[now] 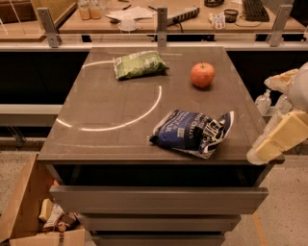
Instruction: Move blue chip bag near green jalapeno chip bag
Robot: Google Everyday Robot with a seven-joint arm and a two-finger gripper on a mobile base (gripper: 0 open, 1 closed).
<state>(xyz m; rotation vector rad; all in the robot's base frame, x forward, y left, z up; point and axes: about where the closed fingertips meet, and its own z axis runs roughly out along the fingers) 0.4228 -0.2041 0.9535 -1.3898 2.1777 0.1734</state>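
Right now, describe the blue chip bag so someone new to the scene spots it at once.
On the grey table, look at the front right area, nearest the gripper beside the table's right edge. The blue chip bag lies there: crumpled, dark navy with white lettering, unlike the flat green jalapeno chip bag and red apple at the back.

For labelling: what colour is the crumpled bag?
Blue chip bag: navy, white lettering; camera view. Pincer at right.

office | keyboard [255, 8] on desk [202, 26] | gripper [262, 150] right of counter [106, 105]
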